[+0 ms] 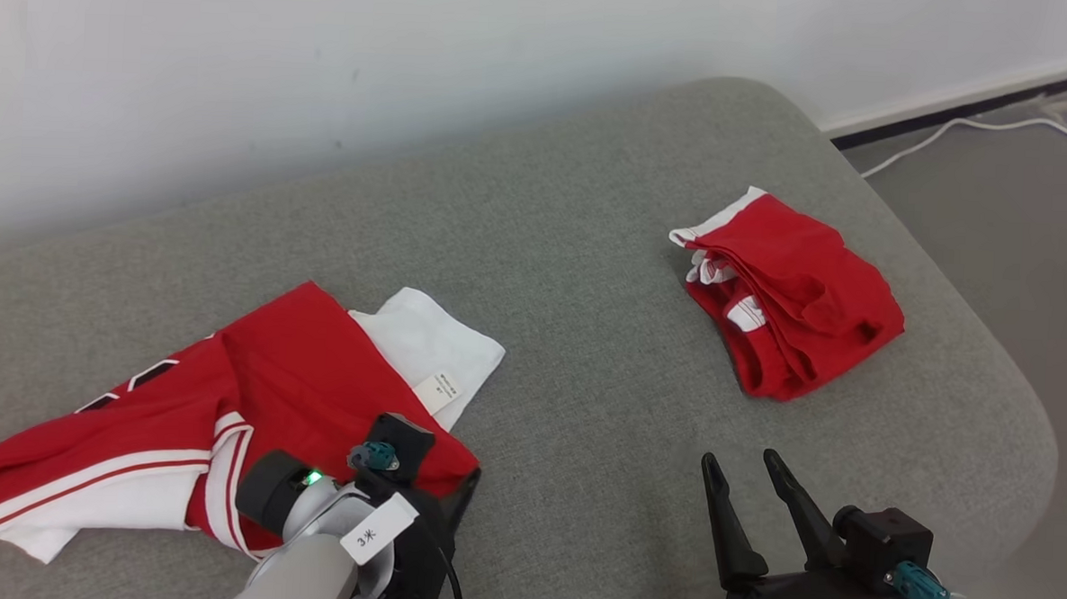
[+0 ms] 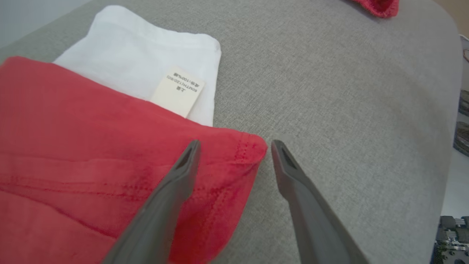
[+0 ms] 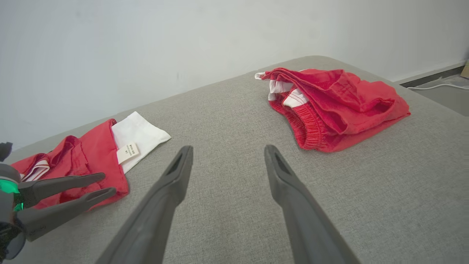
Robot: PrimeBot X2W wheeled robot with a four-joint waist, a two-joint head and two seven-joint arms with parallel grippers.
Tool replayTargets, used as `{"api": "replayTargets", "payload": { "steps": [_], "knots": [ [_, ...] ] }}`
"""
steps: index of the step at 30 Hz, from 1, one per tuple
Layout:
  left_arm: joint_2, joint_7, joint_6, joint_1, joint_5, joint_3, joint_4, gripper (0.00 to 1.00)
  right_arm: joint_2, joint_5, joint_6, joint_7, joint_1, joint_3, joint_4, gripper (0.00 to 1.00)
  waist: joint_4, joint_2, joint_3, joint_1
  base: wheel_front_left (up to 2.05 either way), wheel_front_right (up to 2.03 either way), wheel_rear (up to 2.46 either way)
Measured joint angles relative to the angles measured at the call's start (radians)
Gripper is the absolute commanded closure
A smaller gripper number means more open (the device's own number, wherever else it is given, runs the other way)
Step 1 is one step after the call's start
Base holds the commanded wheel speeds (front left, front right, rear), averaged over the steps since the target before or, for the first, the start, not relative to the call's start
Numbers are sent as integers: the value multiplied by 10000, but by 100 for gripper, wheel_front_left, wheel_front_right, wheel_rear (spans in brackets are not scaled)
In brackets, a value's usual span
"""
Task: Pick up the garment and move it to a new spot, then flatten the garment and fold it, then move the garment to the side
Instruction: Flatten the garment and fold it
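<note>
Red and white jersey (image 1: 287, 379) lies rumpled on the left part of the grey cushion (image 1: 571, 274). Left gripper (image 2: 234, 146), jaws apart, straddles the jersey's red corner hem, one finger over cloth and one over bare cushion. Right gripper (image 1: 742, 462), jaws apart and empty, hangs over the cushion's front, clear of the jersey. Folded red shorts (image 1: 804, 293) lie on the cushion's right.
</note>
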Motion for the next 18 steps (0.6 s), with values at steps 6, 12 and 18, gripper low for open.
{"api": "replayTargets", "payload": {
  "steps": [6,12,18],
  "knots": [
    [-25,314,127,-188,19,21,397,0,-54,65,31,-67,1,-94,25,0,-165,0,320,1,0,0,0],
    [-150,497,150,-357,19,-29,575,0,-230,90,146,-67,6,-127,19,0,71,0,356,1,0,0,0],
    [-163,568,150,-384,10,-25,736,100,-224,90,222,-56,-14,-23,13,0,298,0,334,1,0,0,0]
  ]
}}
